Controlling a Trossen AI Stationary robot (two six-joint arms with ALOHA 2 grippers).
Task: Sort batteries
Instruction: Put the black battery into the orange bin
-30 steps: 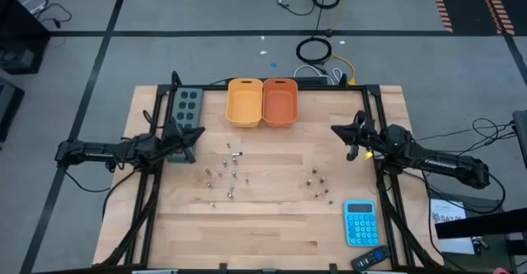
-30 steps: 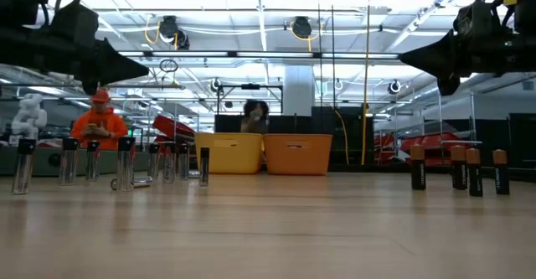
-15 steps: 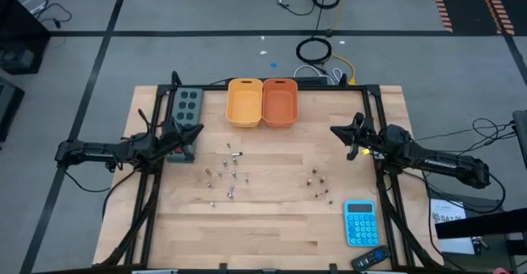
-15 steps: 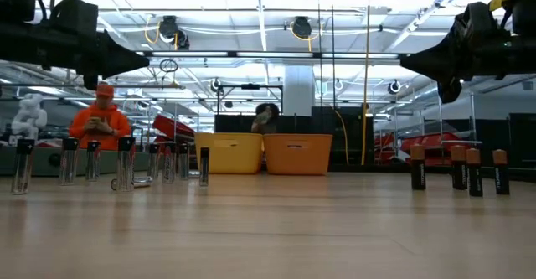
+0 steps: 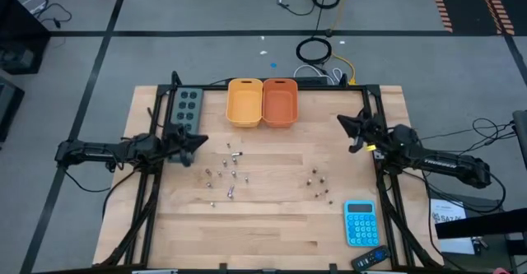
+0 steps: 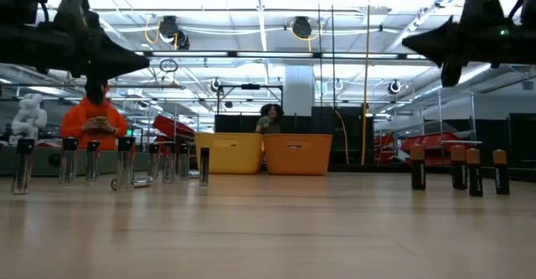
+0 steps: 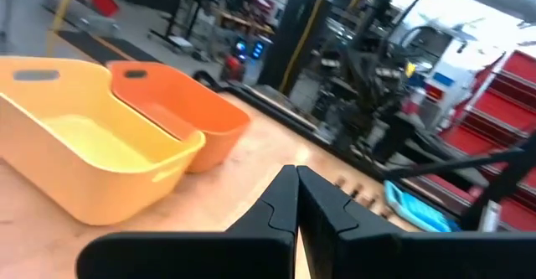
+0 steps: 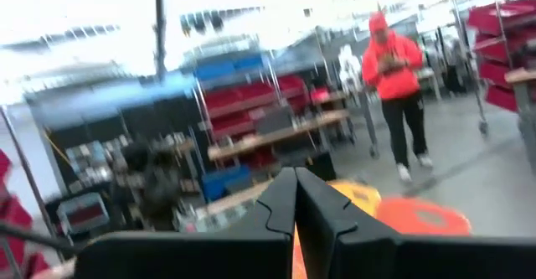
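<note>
Currently my left claw [image 5: 200,139] and right claw [image 5: 342,122], both pressed together and empty, hover above the worktop [image 5: 263,225] flanking the batteries [image 5: 226,174], which mostly stand upright mid-worktop in two clusters, the larger nearer my left claw.

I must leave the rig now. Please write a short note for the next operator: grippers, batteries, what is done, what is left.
Left gripper: shut, empty, above the table's left side.
Right gripper: shut, empty, above the right side.
Small silvery and dark metal cylinder batteries: scattered mid-table; a smaller group toward the right.
Yellow plastic bin and orange plastic bin: at the far edge; no batteries visible inside.
Done: nothing sorted.
Left: all batteries.
</note>
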